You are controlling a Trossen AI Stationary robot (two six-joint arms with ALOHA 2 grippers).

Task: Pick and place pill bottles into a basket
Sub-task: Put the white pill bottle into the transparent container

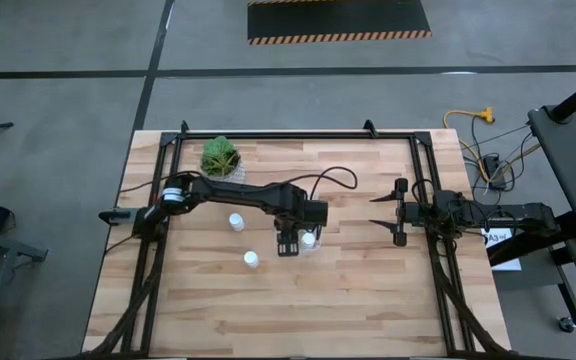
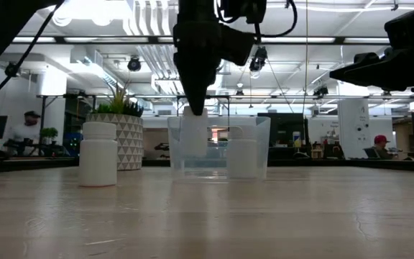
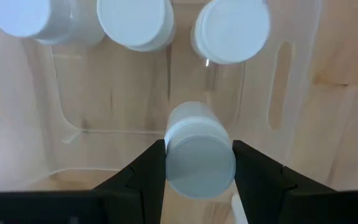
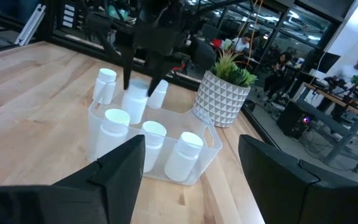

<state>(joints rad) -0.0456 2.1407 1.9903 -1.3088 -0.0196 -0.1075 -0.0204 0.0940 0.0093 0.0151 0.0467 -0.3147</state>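
Wooden planks make the table (image 1: 368, 300), seen from above with the left gripper (image 1: 289, 243) at its middle, over the basket (image 1: 311, 241); two pill bottles (image 1: 251, 259) stand free on the wood, and the right gripper (image 1: 386, 212) waits well apart, fingers spread.

From table height, the held bottle (image 2: 195, 133) hangs upright inside the clear walls, perhaps just above the floor; the plastic blurs this.

The left wrist view shows the fingers (image 3: 143, 174) clamped on this bottle's cap, three other bottles (image 3: 232, 28) along the far wall.

The right wrist view confirms the free place. It is best to lower straight, release only when the base rests, then rise vertically to avoid tipping the neighbours.
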